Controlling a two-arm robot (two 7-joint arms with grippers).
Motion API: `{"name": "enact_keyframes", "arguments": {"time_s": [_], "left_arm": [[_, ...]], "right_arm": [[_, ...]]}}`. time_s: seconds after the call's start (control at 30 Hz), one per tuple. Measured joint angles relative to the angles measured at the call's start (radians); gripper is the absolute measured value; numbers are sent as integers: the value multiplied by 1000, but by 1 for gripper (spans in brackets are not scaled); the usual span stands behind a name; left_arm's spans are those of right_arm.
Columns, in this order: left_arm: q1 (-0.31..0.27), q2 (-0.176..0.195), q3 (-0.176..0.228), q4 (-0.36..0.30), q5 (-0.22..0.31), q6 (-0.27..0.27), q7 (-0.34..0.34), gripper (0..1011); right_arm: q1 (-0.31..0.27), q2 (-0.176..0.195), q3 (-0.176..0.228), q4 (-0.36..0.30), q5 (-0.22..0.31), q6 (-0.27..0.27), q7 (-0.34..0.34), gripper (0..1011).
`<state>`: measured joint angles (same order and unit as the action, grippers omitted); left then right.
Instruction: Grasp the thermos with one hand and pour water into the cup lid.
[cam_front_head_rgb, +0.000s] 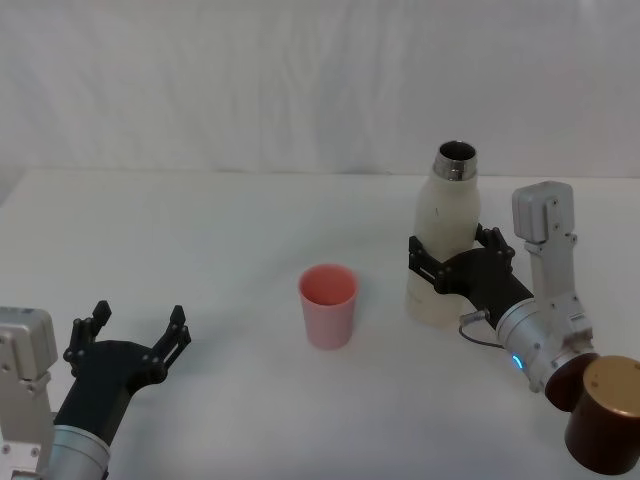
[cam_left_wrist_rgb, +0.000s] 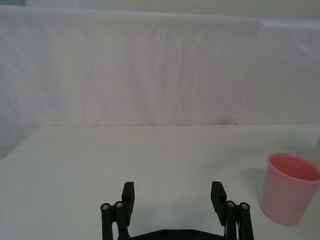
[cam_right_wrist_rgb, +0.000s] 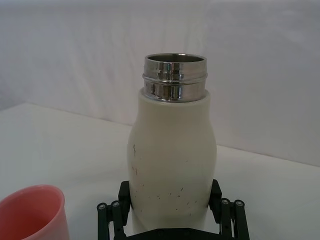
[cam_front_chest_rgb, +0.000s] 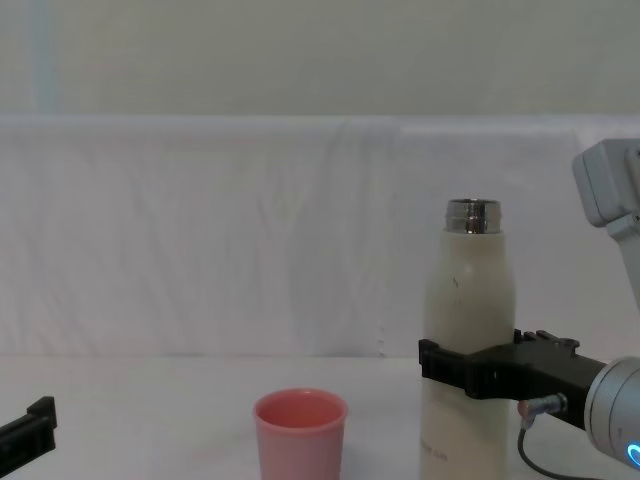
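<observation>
The cream-white thermos stands upright and uncapped at the right of the white table, its steel neck open at the top. My right gripper is shut on the thermos, one black finger pressed against each side of its lower body. From the chest view the thermos rises well above the gripper. The salmon-pink cup lid stands upright near the table's middle, left of the thermos, and it looks empty. My left gripper rests open at the lower left, apart from the cup lid.
A white cloth backdrop closes off the far edge of the table. A brown cylinder with a gold top on my right arm sits at the lower right corner. Bare table lies between the cup lid and the left gripper.
</observation>
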<state>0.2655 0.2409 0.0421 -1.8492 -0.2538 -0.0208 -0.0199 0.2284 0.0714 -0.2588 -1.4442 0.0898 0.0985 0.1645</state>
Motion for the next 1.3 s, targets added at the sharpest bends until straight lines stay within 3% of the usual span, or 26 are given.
{"name": "enact_keyframes", "arguments": {"time_s": [0.73,1.07,1.3], "left_arm": [[0,0,0,0,0,0,0,1001],[0,0,0,0,0,0,0,1001],[0,0,0,0,0,0,0,1001]], "right_arm": [[-16,7,1,-36,-6,-13,-2,950],[-42,34,3,-99,-29,-8,-5,950],[-61,72,-5,-147,-84,-6,-7,950]]}}
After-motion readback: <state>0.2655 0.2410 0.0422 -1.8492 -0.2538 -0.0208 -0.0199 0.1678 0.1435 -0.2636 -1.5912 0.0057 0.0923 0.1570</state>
